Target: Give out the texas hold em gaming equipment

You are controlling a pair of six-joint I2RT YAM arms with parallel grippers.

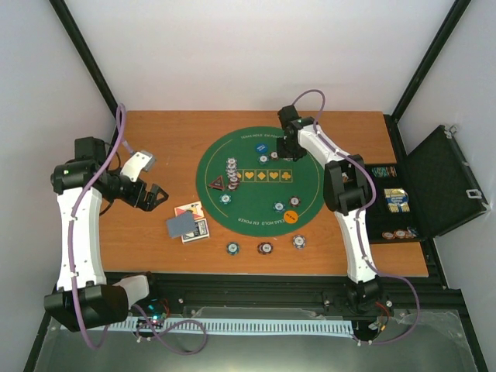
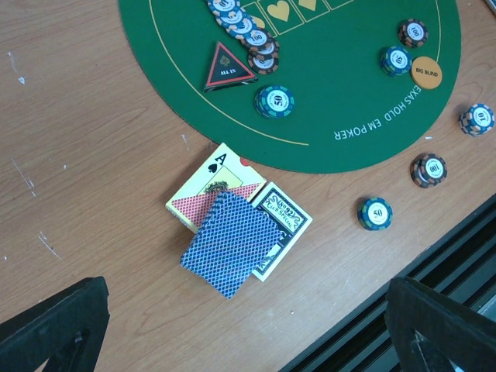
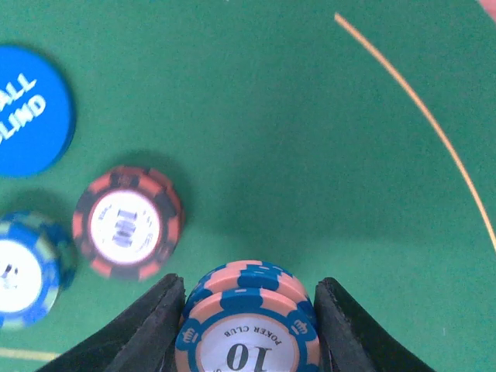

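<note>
Pinching a little stack of pink-and-blue poker chips in the right gripper, one black finger pressing on each side. Showing this grip only in the right wrist view, along with the "10" on the top chip. Sitting down close to the green mat there, near a red-and-black chip, a teal chip and a blue disc. Not showing whether the stack is touching the mat.

Seeing much less of that from the top view: just the right arm reaching over the far side of the mat and hiding the held chips. Showing, in that view alone, the black case lying open at the right edge of the wooden table, with spare chips and a card pack inside.

Holding the left gripper wide open with nothing in it, over bare wood left of the mat.

Looking down in the left wrist view at a messy pile of blue-backed playing cards, lying off the mat near its edge, on top of a yellow-and-red ace of spades piece and a dark printed piece. Making words easy to read there: "ALL IN" on the black-and-red triangle marker, "BIG BLIND" on the orange disc. Also showing a row of leaning chips just beside the triangle. Showing three small stacks of chips apart on the wood too: a teal 50 stack, a brown 100 stack and a grey-white stack.
</note>
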